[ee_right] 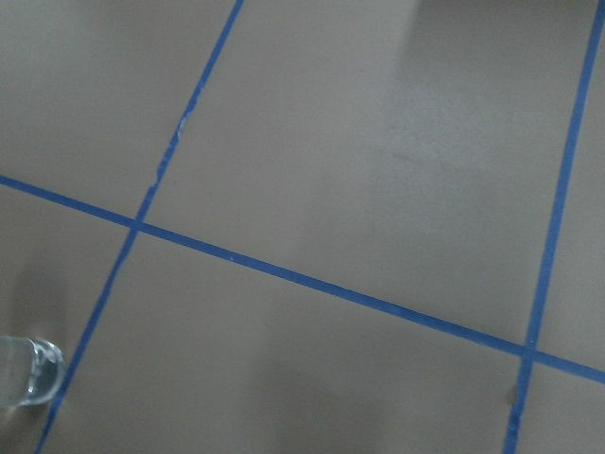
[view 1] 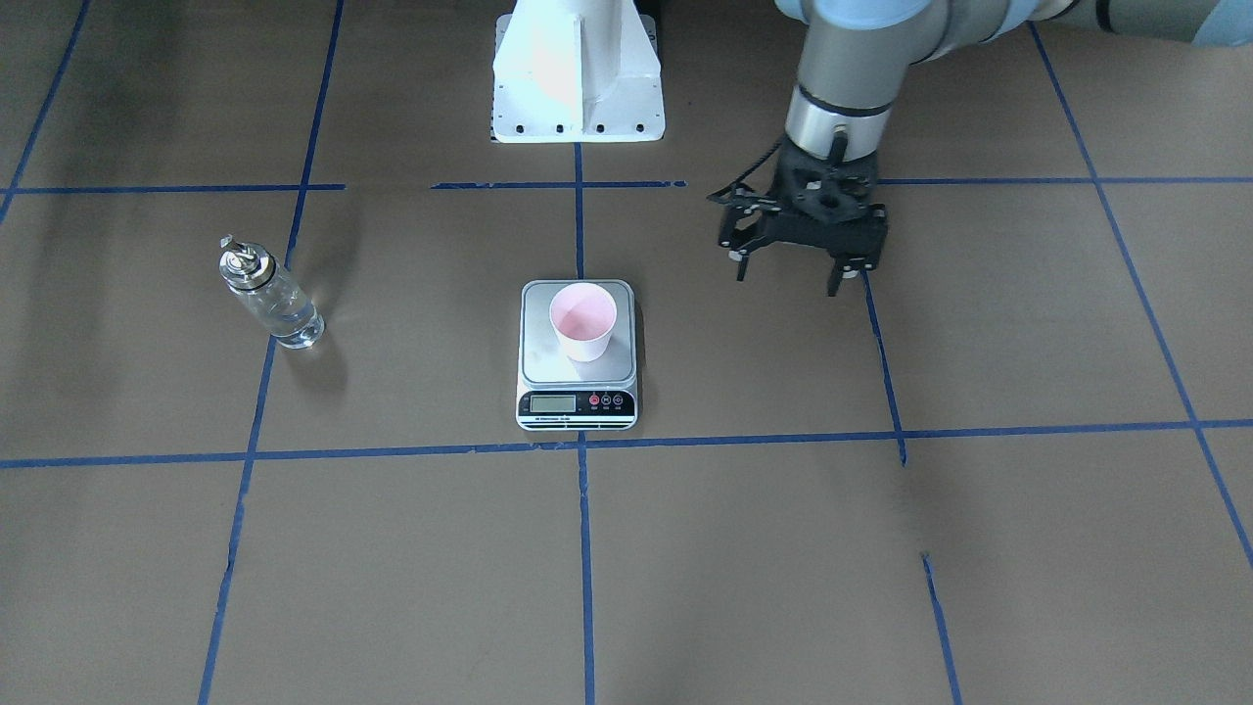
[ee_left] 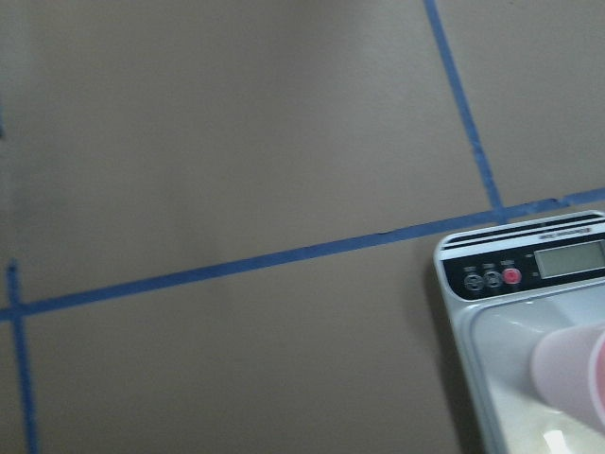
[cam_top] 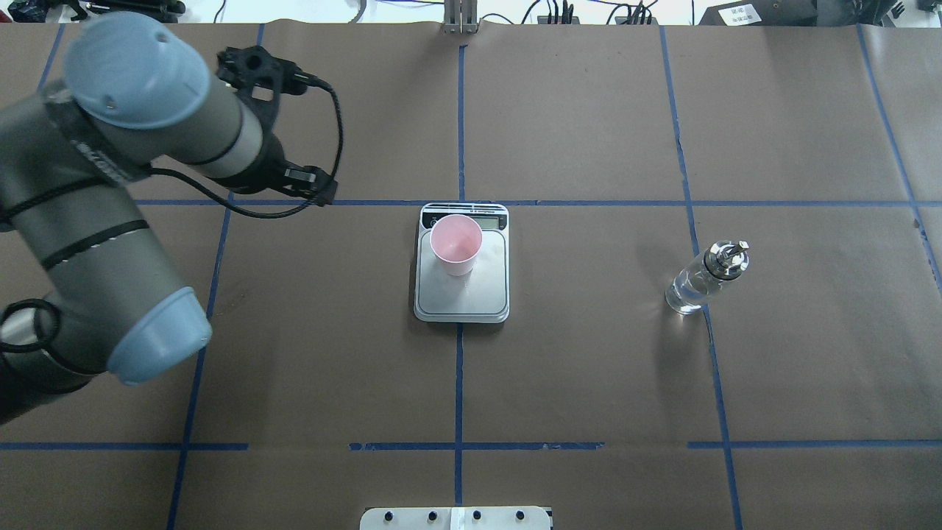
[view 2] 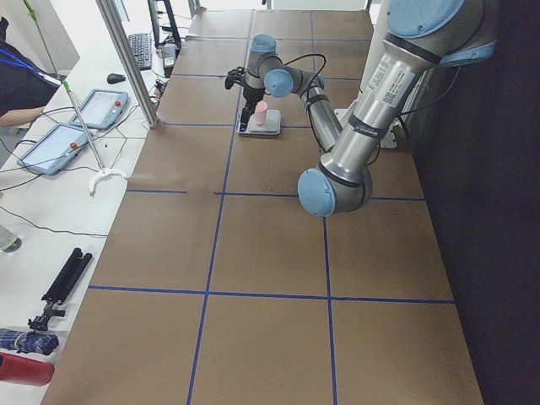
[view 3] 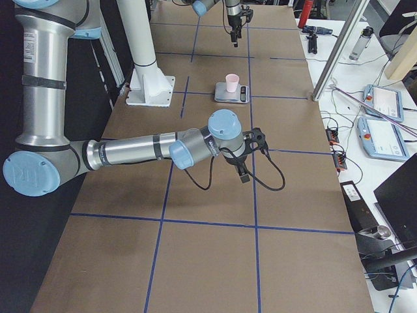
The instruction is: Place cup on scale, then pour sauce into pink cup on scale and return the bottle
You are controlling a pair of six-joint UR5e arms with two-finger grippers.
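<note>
1. While the small pale pink tapered paper cup stands upright on the flat rectangular kitchen scale, it sits towards the side of the brushed steel platform away from the robot, next to the black strip with the display. That is easiest to read in the overhead view.
2. Inside, the cup shows only its pink wall, and nothing touches it.
3. On the robot's left, the left gripper hangs fingers-down over the brown paper-covered table. It is off to one side of the scale and well apart from the cup.
4. Its two black fingers are spread apart with nothing between them.
5. From the left wrist camera, a corner of the scale and a blurred edge of the cup show at the lower right, and no fingers appear.
6. The small clear glass cylindrical bottle, with its shiny metal pour spout and black collar, stands on the table on the robot's right. It is beside a blue tape line and well apart from the scale.
7. Clear, water-like sauce fills the lower part of the bottle.
8. The right gripper shows only in the side view. It appears to hover over the table near the camera, far from the scale, and I cannot tell whether it is spread or closed.
9. In the right wrist view, only the bottle's glass base shows, at the lower left corner.
</note>
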